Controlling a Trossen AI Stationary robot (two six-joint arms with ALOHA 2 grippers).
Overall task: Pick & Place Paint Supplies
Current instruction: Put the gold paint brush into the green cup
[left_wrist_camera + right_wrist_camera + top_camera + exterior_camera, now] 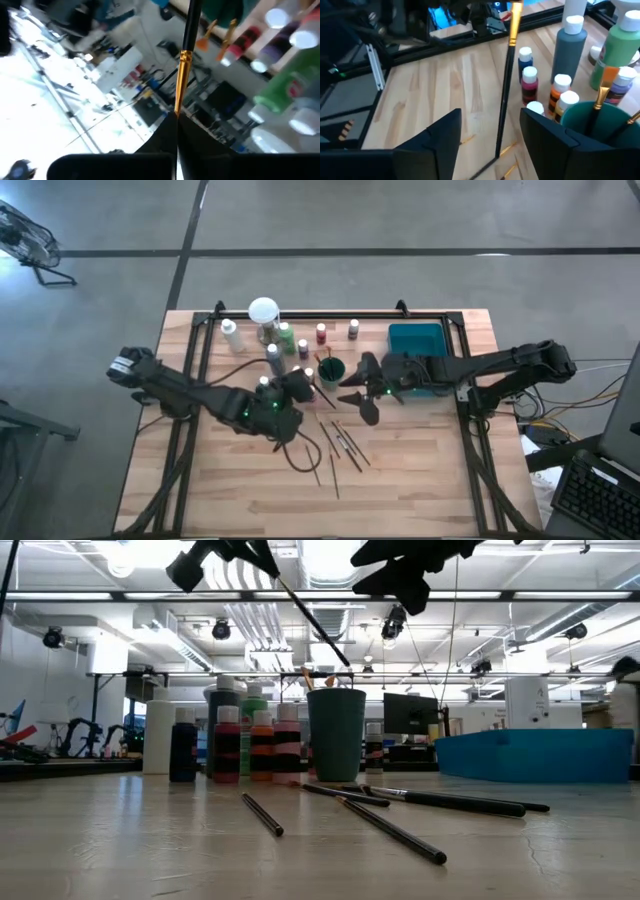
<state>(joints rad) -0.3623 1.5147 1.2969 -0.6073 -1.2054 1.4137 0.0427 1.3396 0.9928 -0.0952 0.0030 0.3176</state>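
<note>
My left gripper is shut on a thin dark brush with a gold ferrule, held in the air beside the dark green cup. The cup stands upright on the table with a few brushes in it. My right gripper hovers open next to the cup. In the right wrist view the lifted brush shows between its fingers, without touching either. White-capped paint bottles stand in a cluster beyond the cup. Several brushes lie flat on the wood. My left gripper pinches the brush between its two shut fingers at the gold ferrule end. The brush runs straight on from the fingertips. It is lifted clear and slants downward, its dark handle end free in the air near the cup.
A teal tray sits at the far right of the table, behind my right arm. A round white-topped object stands at the far edge by the bottles. The near half of the wooden table is bare except for the loose brushes.
</note>
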